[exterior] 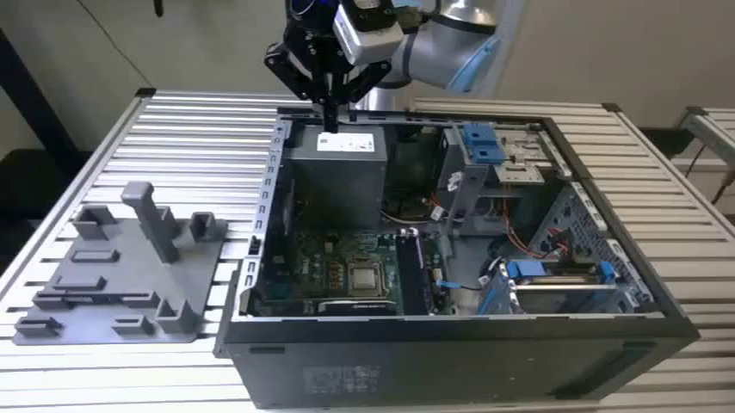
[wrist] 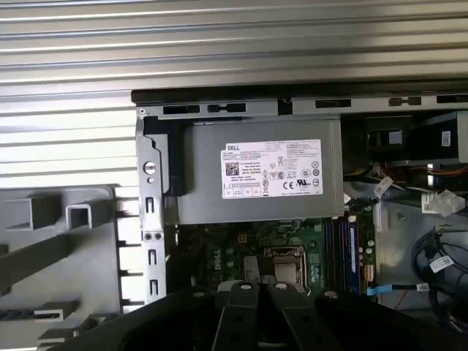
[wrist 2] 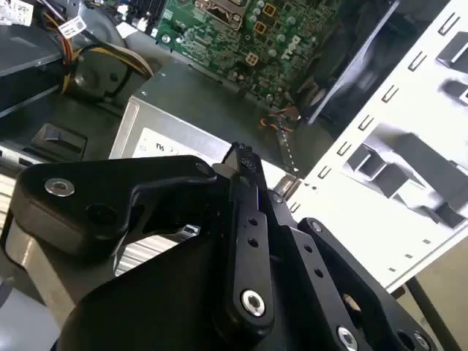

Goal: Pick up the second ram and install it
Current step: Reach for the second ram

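Gripper (exterior: 330,120) hangs high over the back end of the open PC case (exterior: 460,317), directly above the power supply (exterior: 333,172). Jaws are closed tip to tip w/ nothing visible between them; in the second wrist view the fingers (wrist 2: 245,212) lie flat together, so no load is carried. The height reads as a clear-of-everything pose: it's above the case wall, the cables and the blue drive-bay clips (exterior: 483,142), so nothing can snag. Case lies on its side on the slatted desk (exterior: 92,146), open face up. That puts the motherboard within reach straight down, and a stick can be pressed vertically into its slot. Grey tray (exterior: 81,284) sits just beside the case on the exterior view's left, posts upright, prob. meant to hold parts on edge for an easy pinch from above. The second ram (exterior: 411,271) is, by my read, the long dark strip standing on edge in the memory slots (wrist: 342,252), just beside the CPU socket (exterior: 367,277). That would mean it's seated where it belongs and the job is at or near its end. Can't tell for sure, though, which strips there are sticks vs. bare slots, nor whether the latches are home.
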